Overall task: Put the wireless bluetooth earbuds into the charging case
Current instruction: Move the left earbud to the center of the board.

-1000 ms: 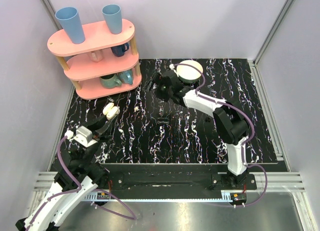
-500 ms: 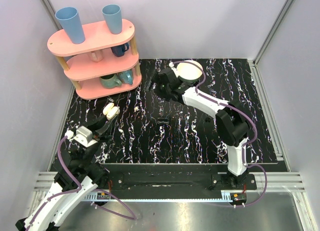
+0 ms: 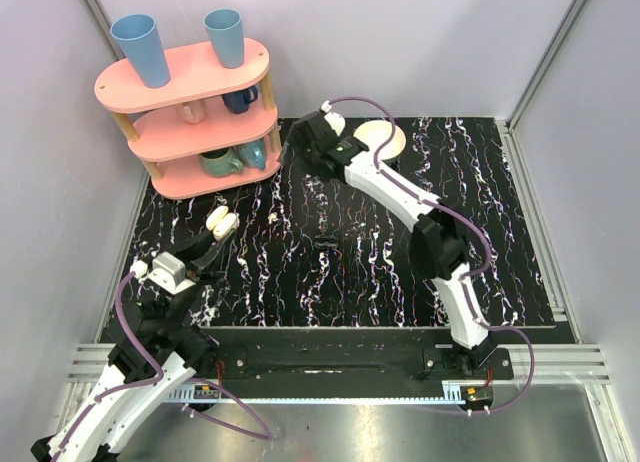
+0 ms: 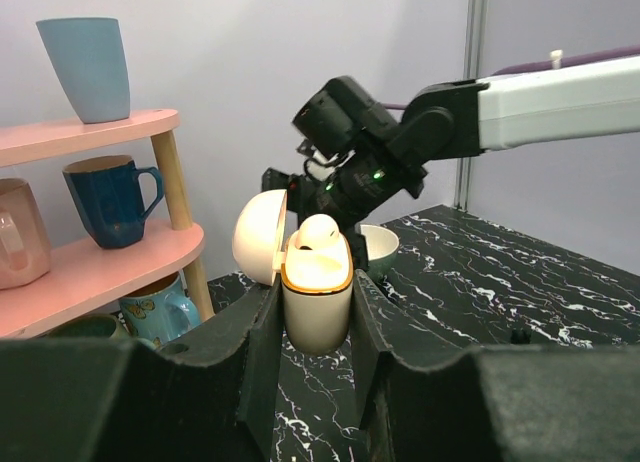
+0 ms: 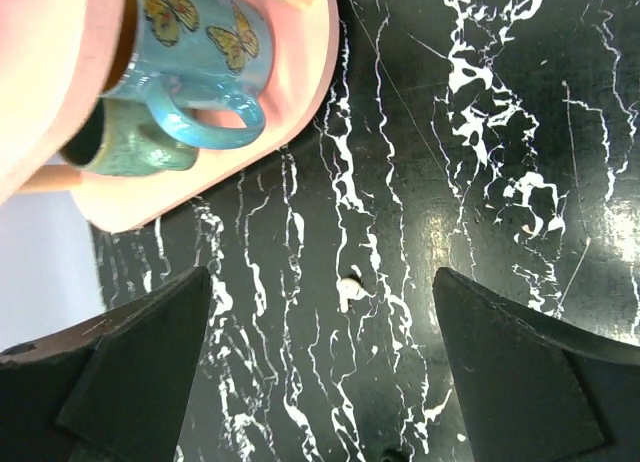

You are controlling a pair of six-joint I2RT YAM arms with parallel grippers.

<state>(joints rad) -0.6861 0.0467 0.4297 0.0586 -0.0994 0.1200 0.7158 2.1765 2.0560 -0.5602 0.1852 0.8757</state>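
My left gripper is shut on the cream charging case, held upright above the table with its lid swung open to the left. One whitish earbud sits in the case's top. The case also shows in the top view. My right gripper is open and empty, hovering over the second earbud, which lies on the black marble table between its fingers. In the top view this gripper is at the back, beside the pink shelf, and the earbud shows in front of it.
A pink three-tier shelf with cups and mugs stands at the back left, its base edge close to the loose earbud. A white bowl sits behind the right arm. A small black object lies mid-table.
My right gripper has swung left, away from the white bowl and toward the pink shelf. My left gripper and the case have not moved.
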